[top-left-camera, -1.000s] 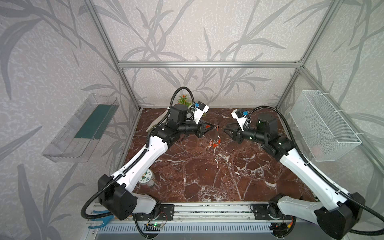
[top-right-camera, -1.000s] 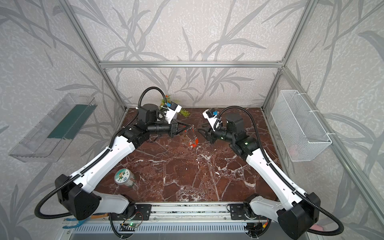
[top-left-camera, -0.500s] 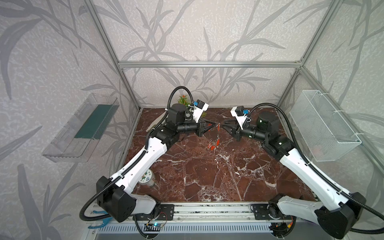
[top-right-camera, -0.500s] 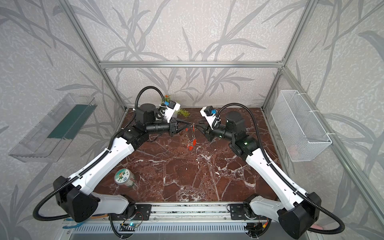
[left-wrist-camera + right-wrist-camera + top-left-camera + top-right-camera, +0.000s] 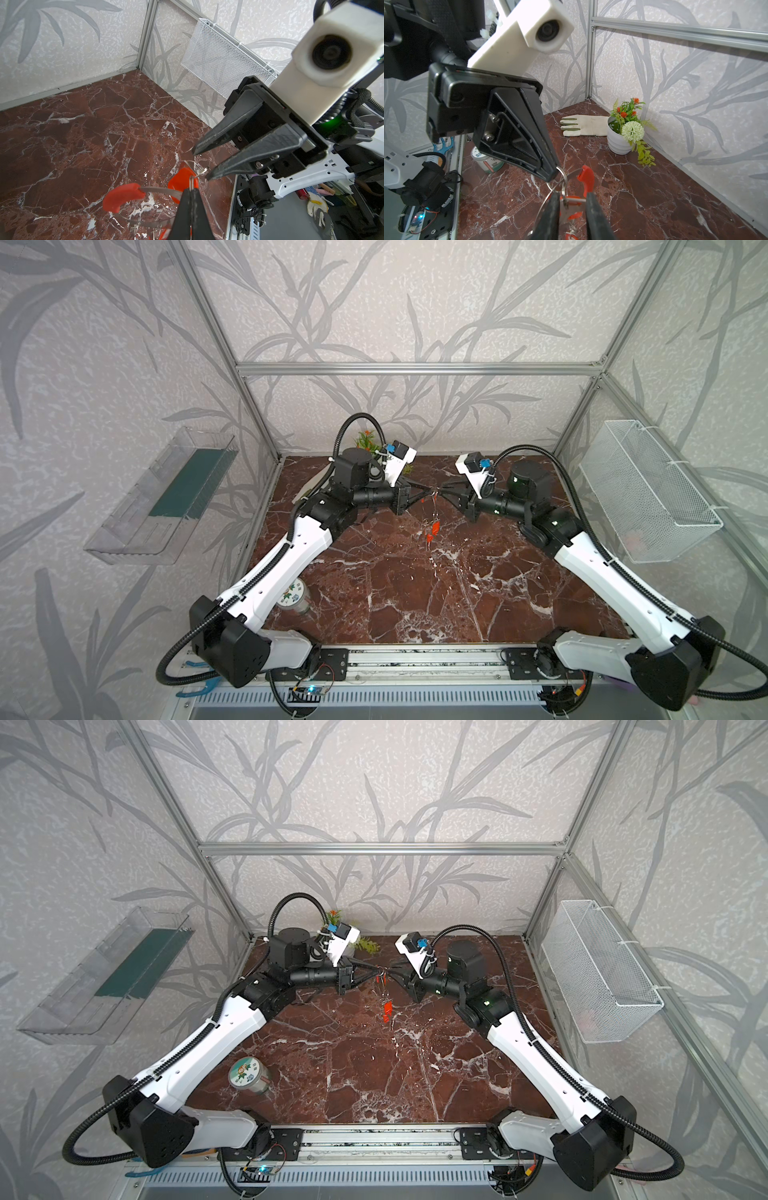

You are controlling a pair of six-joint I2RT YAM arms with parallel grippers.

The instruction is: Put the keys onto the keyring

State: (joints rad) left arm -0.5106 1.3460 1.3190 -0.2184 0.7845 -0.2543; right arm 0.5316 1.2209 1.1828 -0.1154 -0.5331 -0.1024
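Nothing is reading clearly in any view. The tin (image 5: 246, 1078) at the lower left of a top view is showing a cartoon figure on its lid, and green marks on its side are blurring past reading in the right wrist view. The keys (image 5: 387, 1007) near the centre are showing red tags too small to read.

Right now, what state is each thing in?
Thin grey metal keyring with red sleeve: held in the air.
Silver keys with red plastic tags: dangling freely.
Left pincer: shut on the keyring.
Right pincer: jaws apart beside the keys.
Round lidded tin: upright, closed.
White plant pot: upright.
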